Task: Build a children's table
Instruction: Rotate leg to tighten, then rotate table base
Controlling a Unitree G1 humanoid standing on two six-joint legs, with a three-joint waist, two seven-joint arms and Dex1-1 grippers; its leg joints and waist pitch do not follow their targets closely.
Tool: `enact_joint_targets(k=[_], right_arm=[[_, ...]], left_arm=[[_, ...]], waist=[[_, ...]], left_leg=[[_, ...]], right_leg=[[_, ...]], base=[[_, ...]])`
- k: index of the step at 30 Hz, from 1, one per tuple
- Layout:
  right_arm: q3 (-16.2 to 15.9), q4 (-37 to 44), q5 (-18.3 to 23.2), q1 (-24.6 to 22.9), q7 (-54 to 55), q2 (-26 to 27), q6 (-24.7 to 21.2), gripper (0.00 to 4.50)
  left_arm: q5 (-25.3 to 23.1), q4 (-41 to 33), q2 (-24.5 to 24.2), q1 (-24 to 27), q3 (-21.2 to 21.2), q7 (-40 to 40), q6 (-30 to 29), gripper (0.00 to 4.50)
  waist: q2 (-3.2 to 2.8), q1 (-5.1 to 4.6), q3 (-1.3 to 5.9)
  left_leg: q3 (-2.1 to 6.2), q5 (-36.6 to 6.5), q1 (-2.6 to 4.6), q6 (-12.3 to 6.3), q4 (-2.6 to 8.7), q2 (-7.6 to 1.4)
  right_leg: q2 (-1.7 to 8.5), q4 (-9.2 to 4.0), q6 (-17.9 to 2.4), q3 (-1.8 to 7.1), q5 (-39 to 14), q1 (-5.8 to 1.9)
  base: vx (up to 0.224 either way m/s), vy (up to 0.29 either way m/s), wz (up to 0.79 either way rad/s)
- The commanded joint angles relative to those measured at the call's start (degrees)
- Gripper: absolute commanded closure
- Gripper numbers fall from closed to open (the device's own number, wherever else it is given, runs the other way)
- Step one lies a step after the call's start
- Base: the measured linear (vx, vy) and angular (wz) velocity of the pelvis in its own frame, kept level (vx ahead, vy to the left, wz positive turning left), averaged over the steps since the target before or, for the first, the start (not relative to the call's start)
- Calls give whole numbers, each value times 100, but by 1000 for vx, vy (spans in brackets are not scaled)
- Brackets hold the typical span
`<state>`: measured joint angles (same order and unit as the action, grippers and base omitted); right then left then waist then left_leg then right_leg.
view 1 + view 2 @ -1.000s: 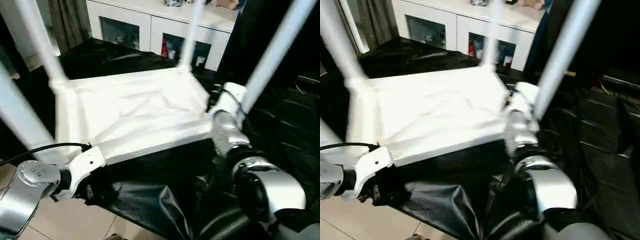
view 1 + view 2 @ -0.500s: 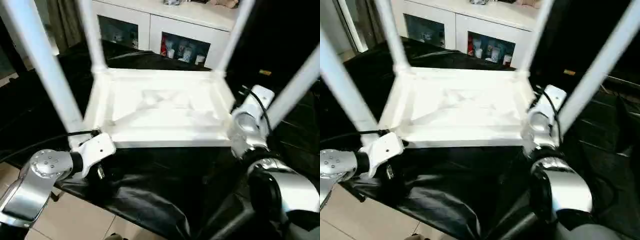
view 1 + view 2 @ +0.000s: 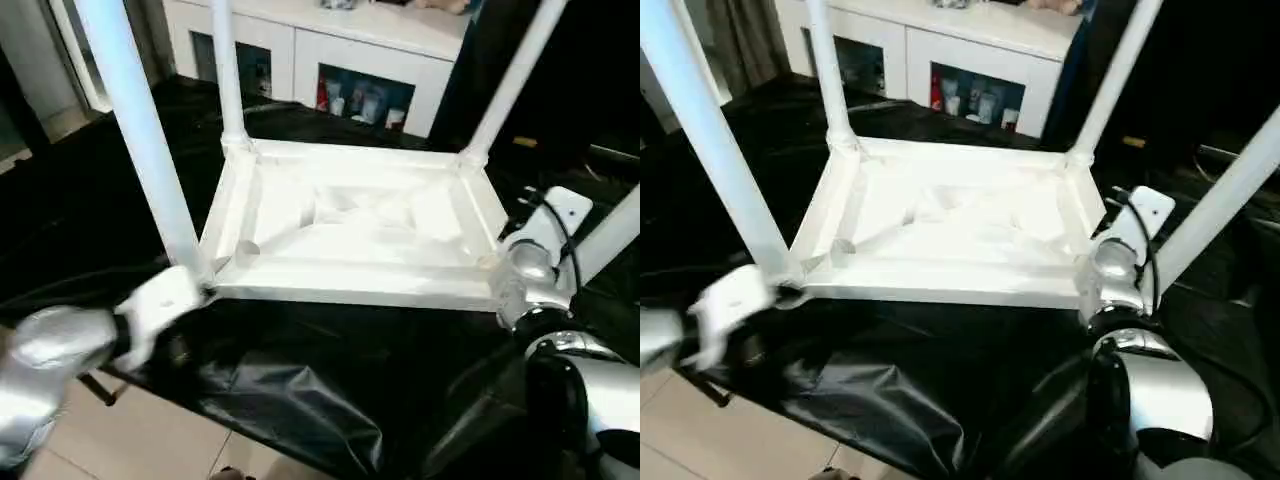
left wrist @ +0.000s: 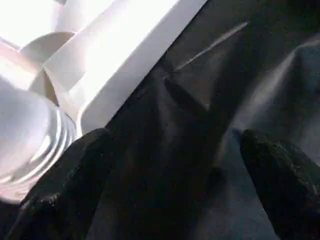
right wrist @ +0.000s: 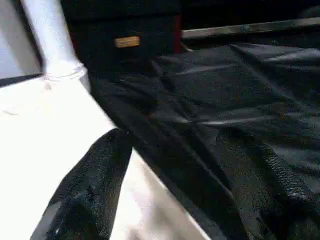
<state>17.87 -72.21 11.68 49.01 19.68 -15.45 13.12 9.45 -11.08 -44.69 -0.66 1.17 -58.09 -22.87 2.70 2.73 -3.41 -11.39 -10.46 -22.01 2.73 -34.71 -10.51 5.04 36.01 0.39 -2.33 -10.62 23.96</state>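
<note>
Table lies upside down on black sheet, all four legs seated upright; left gripper spread empty at 8 o'clock corner, right gripper part-open astride 4 o'clock edge; flipping upright remains.

Silver forearms, white wrists, black cable

Colours, table upside down on sheet.
We note tabletop and legs white; sheet glossy black; cabinet white; floor tiles beige.
</note>
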Motion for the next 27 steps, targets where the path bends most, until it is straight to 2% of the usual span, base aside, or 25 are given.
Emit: enact_joint_targets(k=[1,3,4,5,8,9,10,11,12,13,14,15,16,18,20,21,22,23,24,26,27], right_arm=[[-17,268,167,-108,-940,106,100,143],[-304,611,176,-265,-2130,280,173,143],[-304,611,176,-265,-2130,280,173,143],[-407,718,152,-330,-2360,312,154,143],[-984,1494,161,-878,-3703,407,18,143],[-1263,1921,144,-1193,-4031,392,-30,143],[-1412,2151,129,-1363,-4170,377,-53,143],[-1613,2703,209,-1747,-4303,348,-221,143],[-1638,2802,225,-1816,-4330,345,-255,143],[-1651,2975,224,-1946,-4256,333,-295,143],[-1659,3164,219,-2093,-4150,320,-331,143],[-1618,3530,200,-2375,-4070,307,-430,143],[-1613,3631,203,-2450,-4052,301,-454,143],[-1541,4788,348,-3257,-4045,254,-827,143],[-1535,5272,491,-3580,-4144,210,-1026,143],[-1541,5723,600,-3892,-4285,136,-1229,143],[-1560,5915,620,-4074,-4391,46,-1268,143],[-1565,5965,624,-4120,-4419,24,-1278,143],[-1585,6193,646,-4341,-4526,-99,-1358,143],[-1469,6652,853,-4809,-4694,-335,-1645,143],[-1427,6707,864,-4870,-4699,-370,-1708,143]], left_arm=[[456,-222,-253,192,432,-374,-298,3],[771,-72,-565,424,881,-720,-259,3],[771,-72,-565,424,881,-720,-259,3],[771,28,-603,421,976,-731,-178,3],[829,583,-673,204,1391,-731,154,3],[890,865,-680,65,1518,-786,390,3],[926,1021,-683,-15,1579,-821,526,3],[1072,1379,-564,-273,1744,-792,744,3],[1101,1442,-537,-322,1778,-784,776,3],[1181,1548,-474,-428,1843,-762,793,3],[1256,1644,-409,-528,1908,-729,822,3],[1447,1697,-316,-594,1985,-752,778,3],[1478,1711,-300,-608,1994,-759,768,3],[1761,1858,-151,-734,2057,-894,634,3],[1825,1938,-115,-785,2046,-976,577,3],[1862,2060,-95,-850,2010,-1081,580,3],[1855,2130,-68,-887,1960,-1121,613,3],[1853,2148,-62,-897,1947,-1132,621,3],[1864,2266,-14,-965,1883,-1184,664,3],[1896,2532,195,-1229,1728,-1220,810,3],[1907,2565,235,-1285,1681,-1237,822,3]], waist=[[-221,-57,382],[-192,-129,372],[-192,-129,372],[-236,-151,367],[-247,-119,362],[-281,-104,373],[-278,-90,376],[-288,-41,364],[-289,-49,359],[-286,-45,371],[-290,-34,376],[-276,-38,366],[-285,-21,369],[-292,-5,347],[-271,2,349],[-269,1,327],[-269,1,327],[-274,7,295],[-268,3,277],[-269,13,268],[-278,22,275]], left_leg=[[69,-1937,161,236,413,-166],[99,-2076,106,184,435,-181],[99,-2076,106,184,435,-181],[98,-1993,132,197,438,-198],[88,-1953,145,136,436,-192],[100,-1879,154,143,440,-204],[92,-1797,171,137,443,-210],[90,-1823,204,147,457,-206],[91,-1848,211,172,465,-208],[111,-1799,191,236,484,-217],[104,-1844,215,264,485,-227],[103,-1899,212,300,488,-225],[98,-1905,216,318,491,-223],[92,-1983,222,310,504,-224],[108,-2013,204,273,522,-213],[114,-2208,208,272,527,-219],[114,-2208,208,272,527,-219],[121,-2431,245,278,536,-222],[133,-2502,244,282,551,-215],[153,-2662,278,315,551,-227],[154,-2666,296,316,548,-231]], right_leg=[[155,-365,-1123,175,-1045,-184],[163,-387,-1119,178,-1176,-205],[163,-387,-1119,178,-1176,-205],[149,-400,-1191,189,-1147,-195],[141,-415,-1239,212,-1104,-217],[158,-400,-1276,216,-1027,-220],[149,-398,-1315,215,-903,-211],[131,-419,-1307,211,-907,-204],[127,-413,-1315,216,-900,-197],[139,-381,-1355,211,-858,-234],[146,-384,-1380,211,-873,-214],[154,-385,-1393,219,-931,-214],[163,-382,-1360,227,-966,-212],[163,-426,-1272,241,-1082,-210],[170,-438,-1220,238,-1189,-240],[183,-484,-1148,244,-1498,-227],[183,-484,-1148,244,-1498,-227],[194,-547,-1025,251,-1948,-196],[194,-576,-975,246,-2151,-204],[218,-637,-844,252,-2578,-183],[219,-642,-841,255,-2570,-172]], base=[[0,0,0],[0,0,0],[0,0,0],[0,0,0],[0,0,0],[0,0,0],[0,0,0],[0,0,0],[0,0,0],[0,0,0],[0,0,0],[0,0,0],[0,0,0],[0,0,0],[0,0,0],[0,0,0],[0,0,0],[0,0,0],[0,0,0],[0,0,0],[0,0,0]])
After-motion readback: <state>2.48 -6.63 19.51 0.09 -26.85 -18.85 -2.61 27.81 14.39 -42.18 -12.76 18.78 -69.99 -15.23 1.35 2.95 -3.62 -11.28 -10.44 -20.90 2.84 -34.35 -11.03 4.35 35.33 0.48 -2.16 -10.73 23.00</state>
